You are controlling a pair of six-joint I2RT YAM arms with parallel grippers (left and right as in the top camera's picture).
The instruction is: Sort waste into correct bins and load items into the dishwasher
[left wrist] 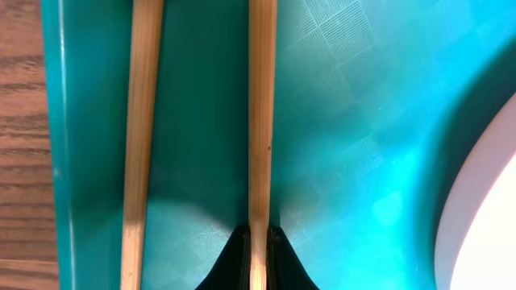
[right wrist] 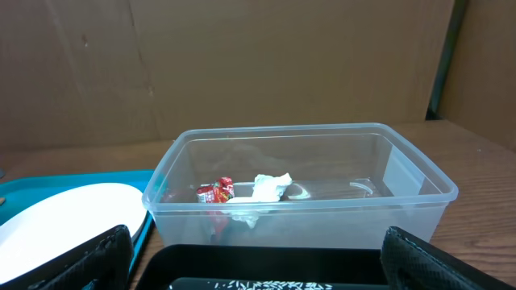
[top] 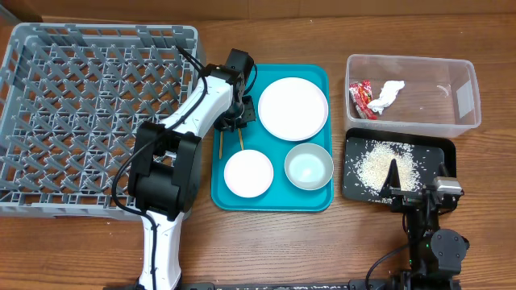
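Observation:
My left gripper (top: 235, 122) (left wrist: 258, 259) is low over the left side of the teal tray (top: 271, 201) and shut on one wooden chopstick (left wrist: 262, 121) (top: 239, 138). The second chopstick (left wrist: 141, 121) (top: 221, 143) lies beside it near the tray's left rim. The round white plate (top: 292, 107) (left wrist: 488, 209), small white bowl (top: 248, 172) and grey bowl (top: 309, 166) sit on the teal tray. The grey dish rack (top: 97, 80) holds nothing. My right gripper (top: 418, 176) (right wrist: 258, 262) is open and empty above the black tray (top: 355, 189) of rice grains (top: 379, 165).
The clear tub (top: 472, 89) (right wrist: 298, 209) stands behind the black tray and holds the red wrapper (top: 361, 98) (right wrist: 215, 192) and white napkin (top: 389, 95) (right wrist: 271, 187). The left arm reaches over the rack's right edge. Bare wooden table lies along the front.

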